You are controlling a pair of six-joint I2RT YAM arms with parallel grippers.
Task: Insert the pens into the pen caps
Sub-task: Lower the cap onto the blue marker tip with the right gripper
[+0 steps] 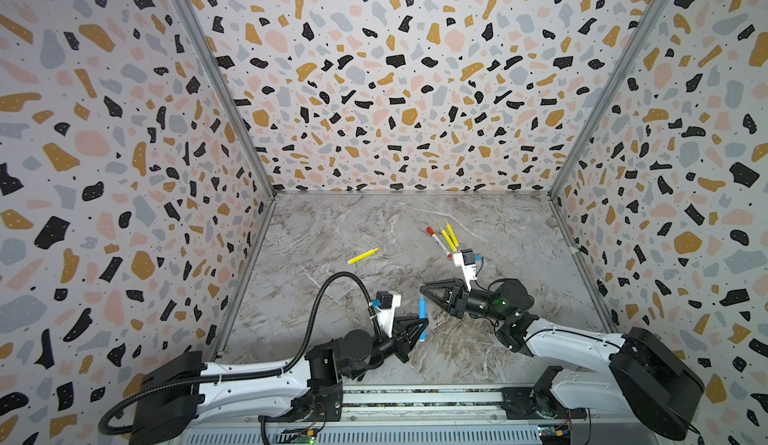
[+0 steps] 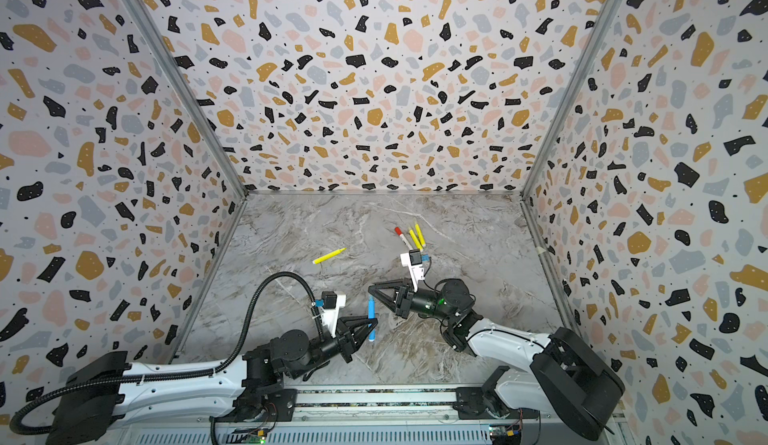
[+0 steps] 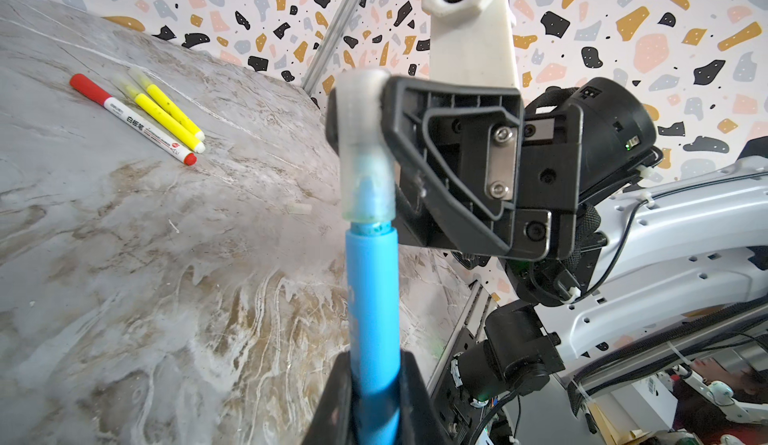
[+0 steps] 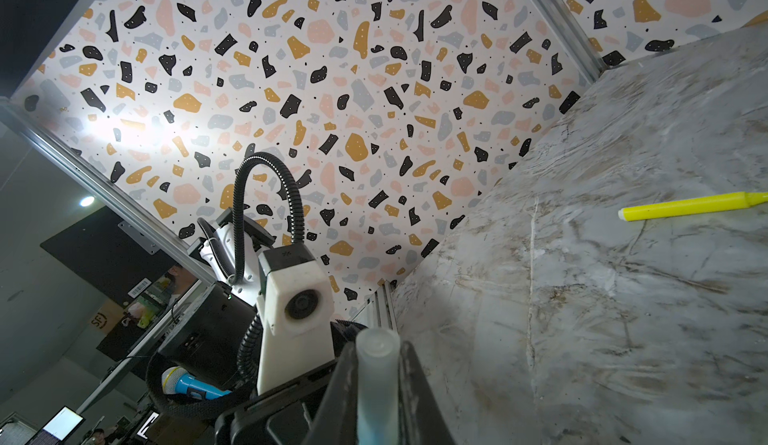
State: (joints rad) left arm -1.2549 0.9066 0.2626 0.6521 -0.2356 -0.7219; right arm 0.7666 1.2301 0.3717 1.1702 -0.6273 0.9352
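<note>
Pens are seen in three places. The blue pen (image 1: 422, 318) (image 3: 372, 305) is pinched across its barrel by the left gripper (image 1: 422, 327) (image 3: 374, 405), near the front middle of the marble tabletop (image 1: 332, 222); the jaws are closed on it from both sides. Its tip is pointed upward and toward the far wall and is entered into a clear pen cap (image 3: 365, 143) (image 4: 377, 384). That cap is clamped between the fingers of the right gripper (image 1: 424, 291) (image 4: 377, 405), which are pressed against its sides. In the left wrist view the blue tip is visible through the cap's translucent wall, and a short neck of the pen is left showing between the cap's mouth and the barrel.

A lone yellow pen (image 1: 363, 256) (image 4: 690, 206) is laid flat on the table, well apart from both grippers, to the left of the middle. Farther back and to the right, a white-barrelled pen with red ends (image 1: 438, 241) (image 3: 133, 120) is laid just beside two yellow pens (image 1: 449, 237) (image 3: 166, 118), all three roughly parallel and closely grouped. Pale translucent ends are seen on the two yellow ones in the left wrist view.
</note>
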